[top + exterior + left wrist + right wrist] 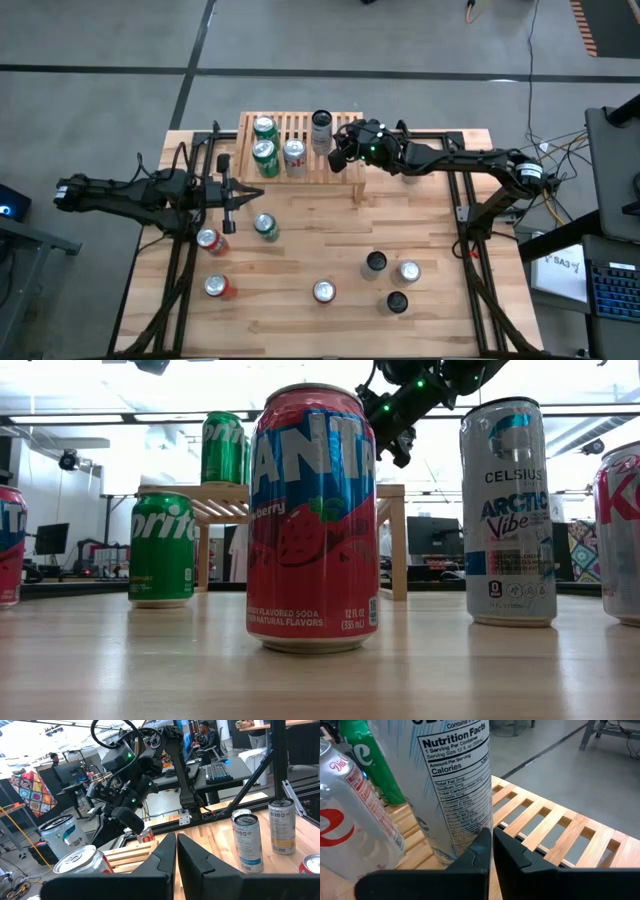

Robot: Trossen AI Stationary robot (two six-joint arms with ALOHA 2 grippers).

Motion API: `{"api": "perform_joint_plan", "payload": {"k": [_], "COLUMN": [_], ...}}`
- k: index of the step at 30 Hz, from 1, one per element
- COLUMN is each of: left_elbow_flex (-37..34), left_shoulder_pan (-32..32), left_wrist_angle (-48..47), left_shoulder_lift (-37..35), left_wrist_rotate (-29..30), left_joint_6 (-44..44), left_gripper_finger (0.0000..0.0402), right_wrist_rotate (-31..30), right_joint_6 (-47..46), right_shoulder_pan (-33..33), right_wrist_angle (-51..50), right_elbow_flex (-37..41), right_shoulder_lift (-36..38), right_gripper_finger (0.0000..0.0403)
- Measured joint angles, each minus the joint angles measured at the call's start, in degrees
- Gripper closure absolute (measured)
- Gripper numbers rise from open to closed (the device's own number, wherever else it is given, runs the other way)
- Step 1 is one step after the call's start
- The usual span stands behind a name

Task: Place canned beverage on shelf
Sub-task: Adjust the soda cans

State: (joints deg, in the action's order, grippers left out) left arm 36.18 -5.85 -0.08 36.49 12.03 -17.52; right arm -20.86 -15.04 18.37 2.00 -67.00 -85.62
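Fanta can (pixel 312 520), plank tabletop (pixel 420 670), bright workshop

Robotics lab or workshop, open-plan; grey concrete floor (pixel 300 40) around the plank table (pixel 330 250); desks with monitors (pixel 50 538) and keyboard (pixel 220 770); seated person (pixel 206 737) far behind; strip ceiling lights (pixel 190 417).
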Motion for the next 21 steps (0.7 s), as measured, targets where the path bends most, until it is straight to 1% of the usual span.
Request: {"api": "perform_joint_plan", "payload": {"k": [7, 11, 17, 21], "left_elbow_flex": [0.0, 0.0, 0.0, 0.0], "left_shoulder_pan": [0.01, 0.02, 0.02, 0.02], "left_wrist_angle": [-0.54, -0.47, -0.46, -0.45], "left_shoulder_lift": [0.0, 0.0, 0.0, 0.0], "left_wrist_rotate": [0.0, 0.0, 0.0, 0.0], "left_joint_6": [0.0, -0.12, -0.22, -0.22], "left_gripper_finger": [0.0401, 0.0401, 0.0401, 0.0401], "right_wrist_rotate": [0.29, -0.3, -1.27, -1.86], "right_joint_6": [-2.72, -1.5, 2.8, 3.08], "right_shoulder_pan": [-0.66, -0.62, -0.48, -0.23], "right_wrist_angle": [-2.64, -0.69, 3.98, 3.1], "right_elbow_flex": [-0.02, -0.02, -0.02, -0.02], "right_shoulder_lift": [0.17, -0.2, -1.0, -1.11], "right_gripper_finger": [0.0394, 0.0394, 0.0394, 0.0394]}}
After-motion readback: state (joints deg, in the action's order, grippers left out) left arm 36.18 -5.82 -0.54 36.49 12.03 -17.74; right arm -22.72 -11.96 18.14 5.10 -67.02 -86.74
